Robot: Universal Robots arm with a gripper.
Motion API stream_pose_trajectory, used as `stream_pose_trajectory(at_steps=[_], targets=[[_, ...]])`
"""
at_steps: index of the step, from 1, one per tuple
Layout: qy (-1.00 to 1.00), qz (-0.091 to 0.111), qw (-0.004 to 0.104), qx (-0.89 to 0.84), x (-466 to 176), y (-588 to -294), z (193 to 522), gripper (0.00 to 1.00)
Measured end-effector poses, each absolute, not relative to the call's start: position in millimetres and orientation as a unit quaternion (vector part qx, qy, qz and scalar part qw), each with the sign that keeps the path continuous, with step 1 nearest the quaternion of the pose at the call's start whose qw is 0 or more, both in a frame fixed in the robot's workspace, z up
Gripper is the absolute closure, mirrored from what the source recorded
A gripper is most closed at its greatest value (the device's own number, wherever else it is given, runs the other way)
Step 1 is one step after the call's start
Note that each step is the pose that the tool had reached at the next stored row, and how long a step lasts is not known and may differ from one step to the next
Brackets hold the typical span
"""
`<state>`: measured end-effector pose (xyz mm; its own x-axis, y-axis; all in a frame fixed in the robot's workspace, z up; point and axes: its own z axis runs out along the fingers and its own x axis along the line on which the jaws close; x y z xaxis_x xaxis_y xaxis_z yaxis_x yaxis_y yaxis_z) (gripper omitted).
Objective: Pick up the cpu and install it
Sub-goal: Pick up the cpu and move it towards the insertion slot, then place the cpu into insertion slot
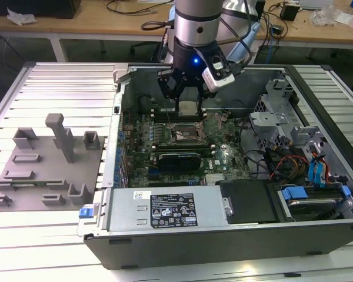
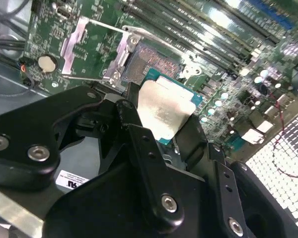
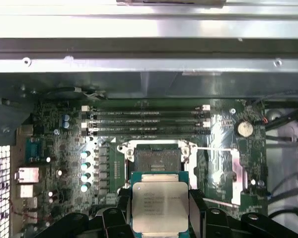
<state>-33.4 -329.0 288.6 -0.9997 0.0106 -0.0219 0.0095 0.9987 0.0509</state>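
Silver-grey cylindrical arm (image 1: pixel 194 20) bearing a blue indicator light (image 1: pixel 195 60); black pincer (image 1: pixel 188 104) of jointed links fastened with silver screws (image 2: pixel 169 202).

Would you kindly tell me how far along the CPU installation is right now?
Done: the pick-up, since the gripper is shut on the cpu. In hand: it hangs over the motherboard, close to the open socket. Left: seating it, as the socket is bare with its frame flipped open.

Print visible on the cpu (image 3: pixel 160 206) and the white label (image 1: pixel 172 210)
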Motion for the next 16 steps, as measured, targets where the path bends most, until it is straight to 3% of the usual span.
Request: stream_pose_trajectory(at_steps=[16], targets=[[1.000, 0.026, 0.011, 0.004, -31.8, -327.5, 285.7, 0.45]])
